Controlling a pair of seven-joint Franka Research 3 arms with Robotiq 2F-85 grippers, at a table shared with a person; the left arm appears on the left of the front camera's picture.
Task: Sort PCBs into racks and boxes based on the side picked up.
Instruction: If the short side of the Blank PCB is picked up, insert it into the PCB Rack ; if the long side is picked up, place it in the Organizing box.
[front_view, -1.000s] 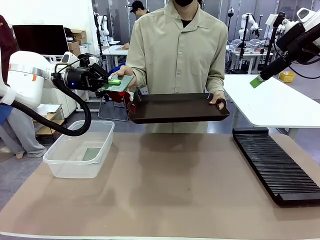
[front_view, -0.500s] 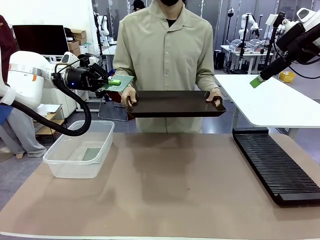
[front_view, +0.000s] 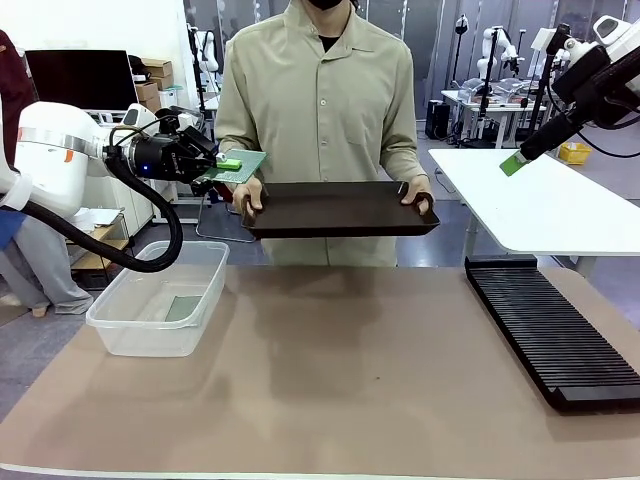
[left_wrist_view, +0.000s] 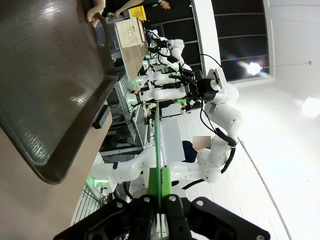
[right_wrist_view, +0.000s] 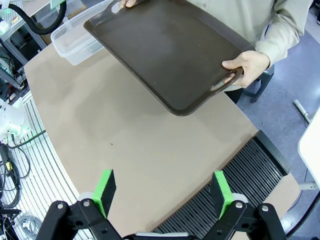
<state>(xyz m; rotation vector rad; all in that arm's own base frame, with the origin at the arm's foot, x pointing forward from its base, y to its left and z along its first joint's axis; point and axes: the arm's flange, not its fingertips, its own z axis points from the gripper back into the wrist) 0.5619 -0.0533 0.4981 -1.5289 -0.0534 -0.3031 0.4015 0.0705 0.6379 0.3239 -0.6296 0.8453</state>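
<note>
Left jaws first: my left gripper (left_wrist_view: 160, 200) is clenched tight on one PCB (front_view: 240, 166), pinched by its near edge. In my wrist view the board runs edge-on straight up toward 12 o'clock. From the front it sticks out flat toward 3 o'clock, its far end just beside the person's hand (front_view: 250, 195) on the dark brown tray (front_view: 340, 210). The tray is held in the air by both handles and looks bare to me.

My right gripper (right_wrist_view: 165, 192) is spread wide with nothing in it, hanging high with the black rack (right_wrist_view: 230, 200) below it.

So I'd say I'm mid-carry: board picked, not placed yet. The clear box (front_view: 160, 310) sits down at about 7 o'clock from my left jaws, with one board (front_view: 183, 307) already lying flat in it. The rack is way over at 4 o'clock on the table. The next move hinges on which face I grabbed. If it's box, swing back over it, drop lower, let go. If it's rack, that's a long cross-table reach, or maybe a handoff.
</note>
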